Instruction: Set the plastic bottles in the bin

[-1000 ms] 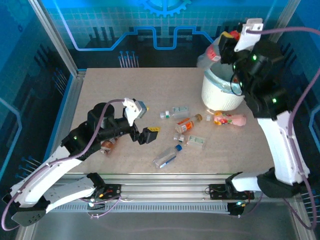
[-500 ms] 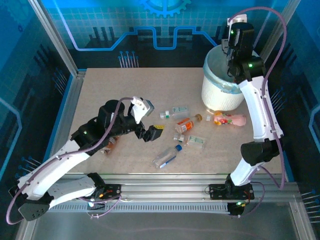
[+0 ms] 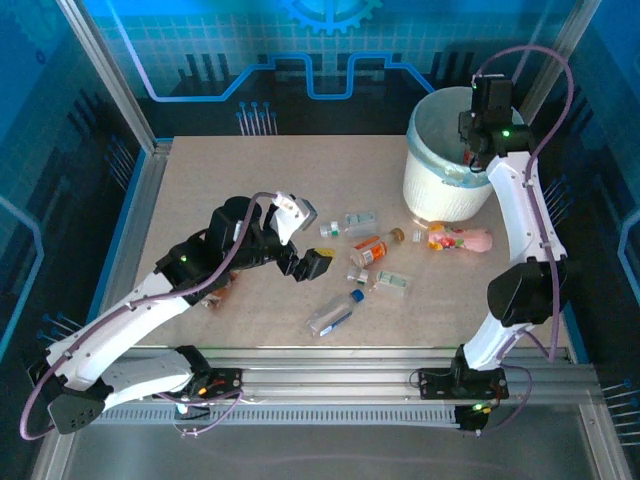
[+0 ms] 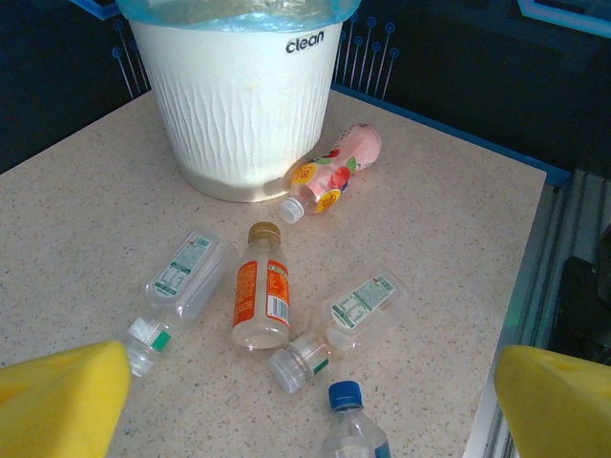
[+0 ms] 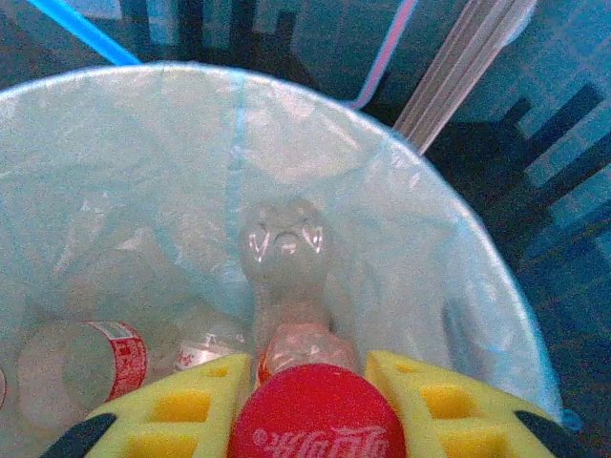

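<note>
Top external view puts the left arm point(image 3: 150, 300) stretched across the left half of the tabletop point(image 3: 200, 170). Its left tool point(image 3: 308, 256) hangs above the surface with the yellow-padded jaws spread as wide as they go and nothing between them. Through the left wrist view I can see what lies just ahead of it. There is a green-capped bottle point(image 4: 181, 281) on its side. Beside it lies an orange-labelled bottle point(image 4: 260, 303), its tan cap pointing toward the bin. Next comes a clear bottle point(image 4: 346, 315) with a white-and-green label, and nearest the tool a blue-capped bottle point(image 4: 351, 429). All four lie flat and close together. Farther right the pink bottle point(image 4: 336, 170) lies right up against the foot of the bin point(image 4: 239, 105), a white bucket at the far right of the tabletop with a light-blue bag point(image 5: 143, 172) folded over its rim. The right arm point(image 3: 520, 210) reaches up and over it. The right tool point(image 5: 310, 396) points down into the mouth, closed on a crumpled red-capped bottle point(image 5: 286, 258) just below the cap. That bottle hangs inside the bag above the red-labelled bottles point(image 5: 91, 367) lying at the bottom.
</note>
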Available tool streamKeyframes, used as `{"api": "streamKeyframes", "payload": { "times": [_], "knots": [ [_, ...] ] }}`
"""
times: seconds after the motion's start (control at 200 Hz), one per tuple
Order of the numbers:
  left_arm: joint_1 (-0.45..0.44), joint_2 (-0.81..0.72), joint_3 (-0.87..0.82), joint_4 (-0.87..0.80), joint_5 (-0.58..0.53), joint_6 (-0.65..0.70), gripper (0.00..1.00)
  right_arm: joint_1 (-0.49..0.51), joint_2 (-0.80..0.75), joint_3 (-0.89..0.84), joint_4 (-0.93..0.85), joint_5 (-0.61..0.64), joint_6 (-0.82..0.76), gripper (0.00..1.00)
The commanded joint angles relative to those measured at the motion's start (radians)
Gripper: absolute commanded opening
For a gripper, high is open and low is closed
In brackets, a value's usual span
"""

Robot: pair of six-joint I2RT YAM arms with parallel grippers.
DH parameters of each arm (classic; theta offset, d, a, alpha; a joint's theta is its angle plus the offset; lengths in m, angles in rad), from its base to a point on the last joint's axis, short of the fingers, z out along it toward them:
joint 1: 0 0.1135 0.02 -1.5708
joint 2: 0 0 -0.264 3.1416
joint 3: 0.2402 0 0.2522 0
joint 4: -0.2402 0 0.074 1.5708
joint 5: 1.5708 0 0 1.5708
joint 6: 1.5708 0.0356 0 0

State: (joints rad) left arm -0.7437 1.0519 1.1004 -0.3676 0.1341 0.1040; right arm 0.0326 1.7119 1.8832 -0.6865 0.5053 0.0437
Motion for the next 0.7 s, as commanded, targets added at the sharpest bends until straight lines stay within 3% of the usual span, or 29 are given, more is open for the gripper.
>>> {"api": "streamKeyframes", "payload": {
  "times": [0.0,0.39,0.695],
  "knots": [
    [-0.005,-0.003,-0.005,0.020,-0.002,-0.013,0.99,-0.038,0.030,-0.028,0.016,-0.075,0.045,0.00],
    [-0.005,-0.013,-0.008,0.009,-0.013,-0.010,0.99,-0.082,0.158,-0.078,-0.002,-0.121,0.071,0.04],
    [-0.005,-0.006,0.004,0.010,-0.015,-0.013,0.99,-0.087,0.172,-0.023,-0.026,-0.206,0.108,0.19]
  ]
}}
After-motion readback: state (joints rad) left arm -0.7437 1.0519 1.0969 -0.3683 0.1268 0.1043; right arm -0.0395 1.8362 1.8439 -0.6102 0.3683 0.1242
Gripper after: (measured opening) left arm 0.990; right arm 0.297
